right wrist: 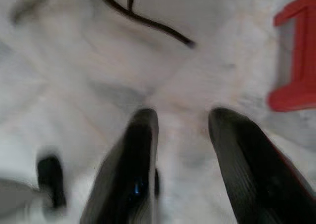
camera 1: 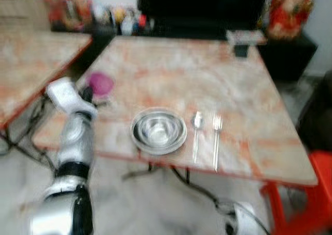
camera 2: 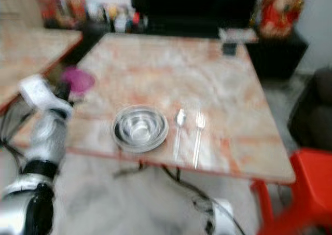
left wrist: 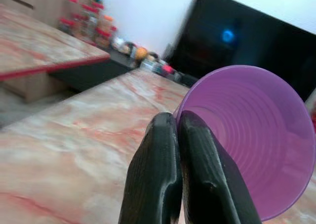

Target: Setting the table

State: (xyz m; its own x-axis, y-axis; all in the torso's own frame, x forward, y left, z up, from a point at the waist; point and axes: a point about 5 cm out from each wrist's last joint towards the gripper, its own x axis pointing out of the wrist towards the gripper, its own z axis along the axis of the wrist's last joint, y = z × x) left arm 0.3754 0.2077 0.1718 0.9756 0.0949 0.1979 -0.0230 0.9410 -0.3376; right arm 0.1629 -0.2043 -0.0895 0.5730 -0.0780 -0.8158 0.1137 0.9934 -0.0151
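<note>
Fingers (left wrist: 197,150) of the left gripper (left wrist: 177,122) are pinched on the rim of a purple cup (left wrist: 256,135); the 2 black fingers sit pressed together with the cup wall between them. In the head views that gripper and cup (camera 1: 100,83) sit at left-centre of the frame, over the left edge of the marble-pattern table (camera 1: 171,69). Moving right: a steel bowl (camera 1: 158,130) sits near the table's front edge, lower-centre of frame, then a spoon (camera 1: 196,134) just beside it and a fork (camera 1: 217,139) next to the spoon, both lying parallel, handles toward the front edge. Far edge of the table holds a small dark item, too blurred to identify. A red chair (camera 1: 311,193) is at lower right of the frame. Right gripper (right wrist: 180,120) hangs over the pale floor (right wrist: 98,61), its 2 fingers spread apart with nothing between them. Head views are motion-blurred.
</note>
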